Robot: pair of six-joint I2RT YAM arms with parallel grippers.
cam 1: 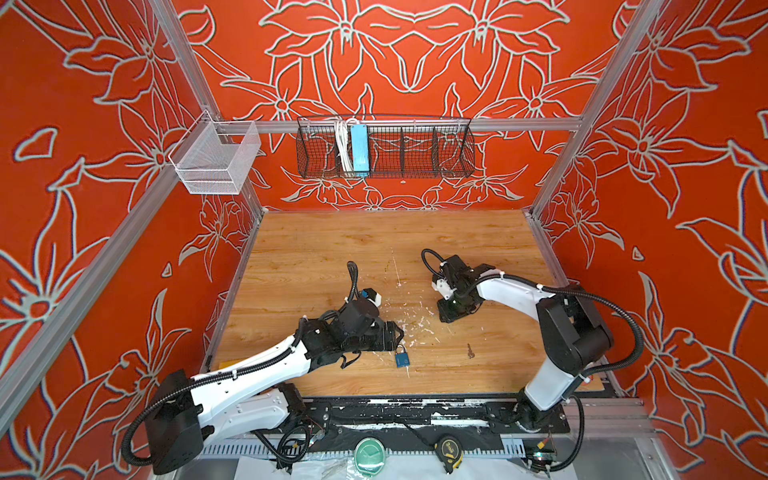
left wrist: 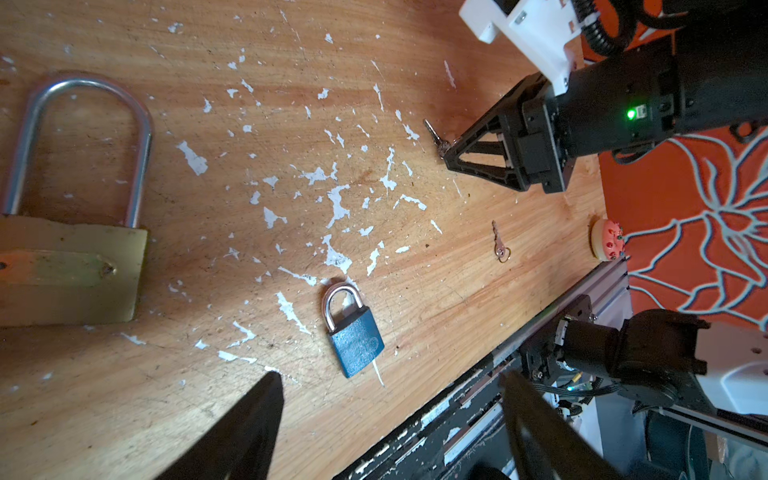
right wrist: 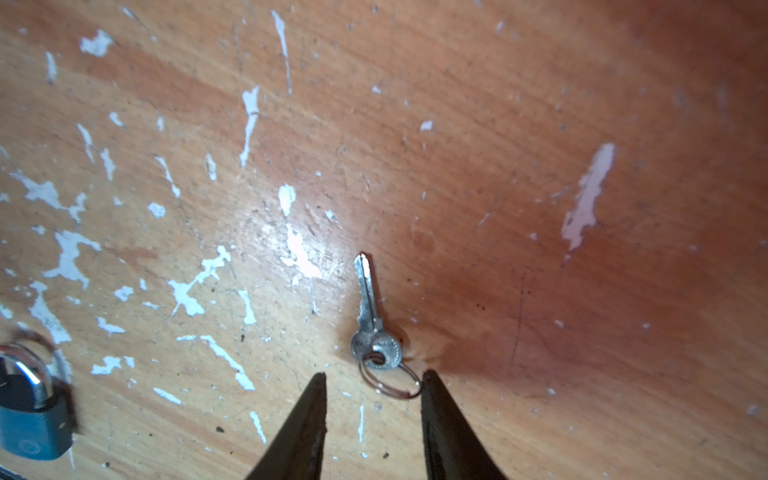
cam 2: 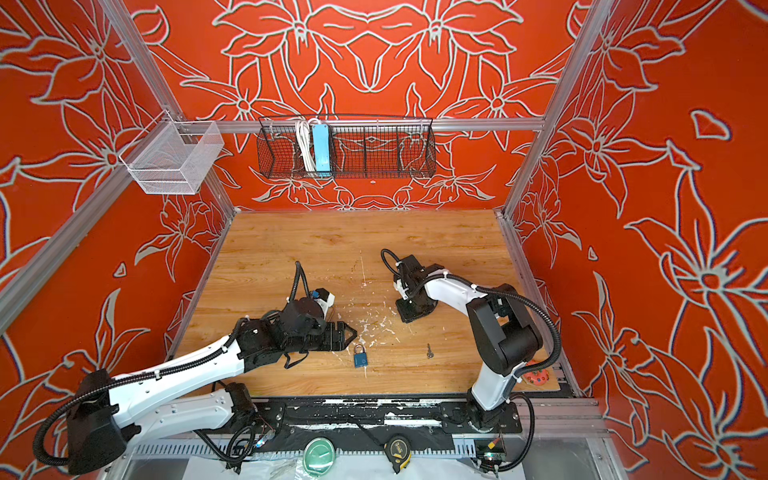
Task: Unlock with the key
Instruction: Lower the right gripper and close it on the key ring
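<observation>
A small silver key [right wrist: 368, 307] on a thin wire ring [right wrist: 388, 380] lies flat on the wooden table [cam 1: 332, 249]. It sits just ahead of my right gripper [right wrist: 374, 380], which is open. The ring lies between the fingertips and touches one of them. The left wrist view shows that key [left wrist: 434, 137] at the right gripper's tip. A second key [cam 1: 470, 351] lies loose nearer the front. A blue padlock [cam 1: 402, 357] lies flat, shackle closed, just in front of my open left gripper [cam 1: 395, 332]. A large brass padlock [left wrist: 70, 232] shows only in the left wrist view.
White chipped patches scatter the table's middle. A red round object [cam 2: 536, 376] sits at the front right corner. A tape measure [cam 1: 449, 453] and a green dish [cam 1: 369, 455] lie beyond the front rail. A black wire basket [cam 1: 386, 149] and a white mesh basket [cam 1: 216, 160] hang on the back frame.
</observation>
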